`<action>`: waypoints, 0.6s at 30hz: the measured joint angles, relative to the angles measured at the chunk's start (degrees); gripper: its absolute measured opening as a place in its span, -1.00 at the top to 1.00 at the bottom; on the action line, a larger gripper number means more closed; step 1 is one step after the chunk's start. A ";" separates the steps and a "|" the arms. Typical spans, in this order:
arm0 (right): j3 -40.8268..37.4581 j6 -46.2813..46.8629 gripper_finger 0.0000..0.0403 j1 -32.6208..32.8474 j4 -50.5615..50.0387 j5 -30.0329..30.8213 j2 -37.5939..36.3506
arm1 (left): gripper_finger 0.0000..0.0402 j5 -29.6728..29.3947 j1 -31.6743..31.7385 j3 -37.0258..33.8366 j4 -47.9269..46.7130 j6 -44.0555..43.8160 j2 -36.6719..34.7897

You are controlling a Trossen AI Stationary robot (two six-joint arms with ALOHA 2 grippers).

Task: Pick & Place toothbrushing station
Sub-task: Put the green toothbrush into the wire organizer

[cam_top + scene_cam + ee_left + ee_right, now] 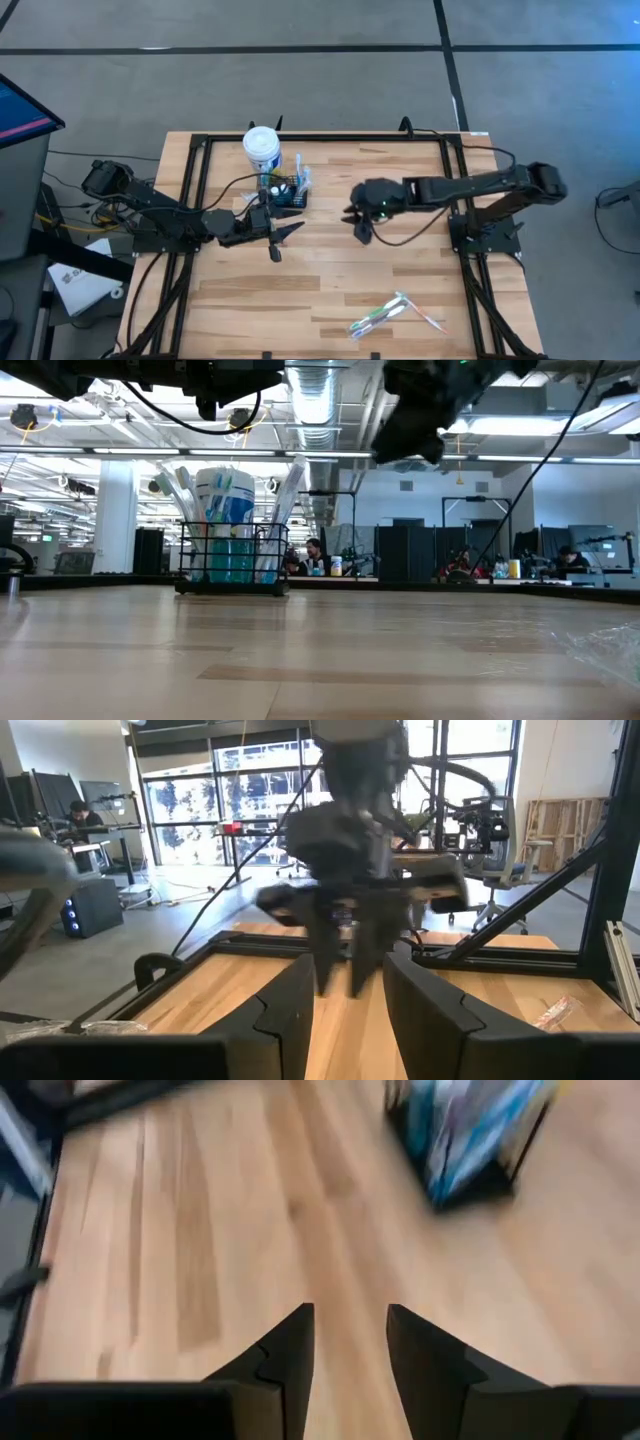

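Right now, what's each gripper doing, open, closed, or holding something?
Left gripper: open, holding nothing, above the table near the toothbrushing station.
Right gripper: jaws open, holding nothing, above bare table.

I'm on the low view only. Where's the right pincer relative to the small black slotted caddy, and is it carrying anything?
Observer: From above, the right pincer hangs over bare wooden table, apart from the small black slotted caddy, on the right arm's side of it.
Operator: Carrying anything?
Observer: No. Its wrist view shows open fingers with only tabletop between them.
Operator: And the left pincer?
Observer: The left pincer is open and empty, beside the caddy, on the side away from the white blue-labelled tub.
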 joint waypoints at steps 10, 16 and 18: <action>-0.02 14.28 0.41 9.75 -15.79 -0.15 -0.92 | 0.41 0.00 0.01 0.00 0.00 0.00 0.00; 0.00 20.78 0.41 15.76 -17.79 -0.14 -0.90 | 0.41 -0.01 0.01 0.00 0.00 -0.09 0.00; -0.01 23.05 0.41 17.76 -18.97 -0.15 -0.87 | 0.41 -0.02 0.01 0.00 0.02 -0.09 0.00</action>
